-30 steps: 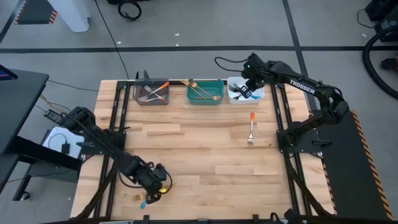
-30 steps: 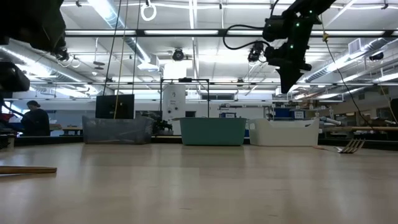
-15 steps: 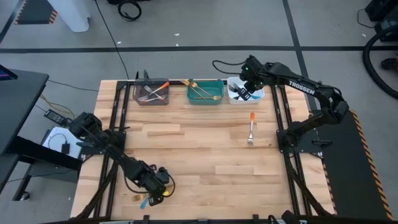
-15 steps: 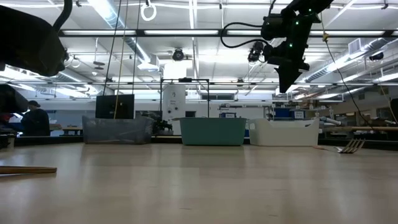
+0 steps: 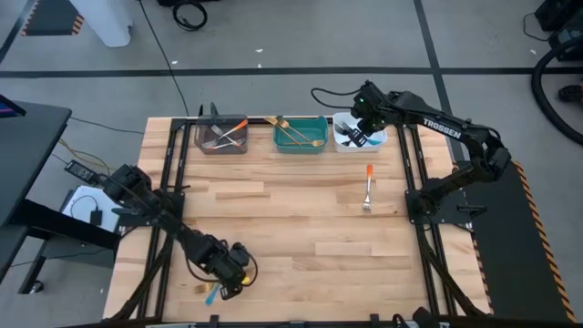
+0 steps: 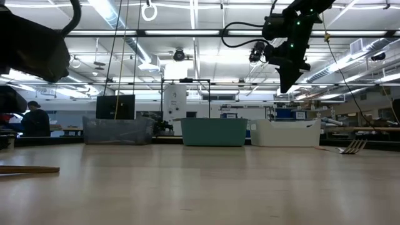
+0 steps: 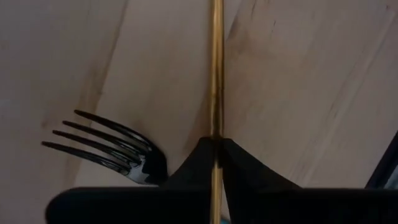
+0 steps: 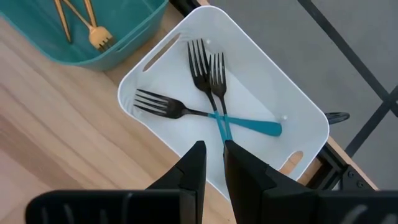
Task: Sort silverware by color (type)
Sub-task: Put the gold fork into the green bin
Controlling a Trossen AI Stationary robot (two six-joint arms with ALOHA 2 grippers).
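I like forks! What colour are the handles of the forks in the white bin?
Blue-teal handles on the dark-tined forks in the white rectangular bin, clearest in the right wrist view.

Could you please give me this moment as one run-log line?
left gripper: shut on gold utensil | right gripper: open, above white bin | orange-handled fork: not yet binned

Lighting: even, bright overhead. In the low view, rows of ceiling strip lights (image 6: 187, 32) glare white above the teal bin (image 6: 214, 132), and the arms against them read as near-black silhouettes. The bench (image 5: 291, 228) in the high view is evenly lit; shadows under the arms are soft and short. Left wrist view: close range, the gold utensil (image 7: 216, 81) and black fork tines (image 7: 102, 144) slightly soft, warm tone. Right wrist view: the white bin (image 8: 249, 93) is bright and sharp, with faint shadows beneath the forks inside it.
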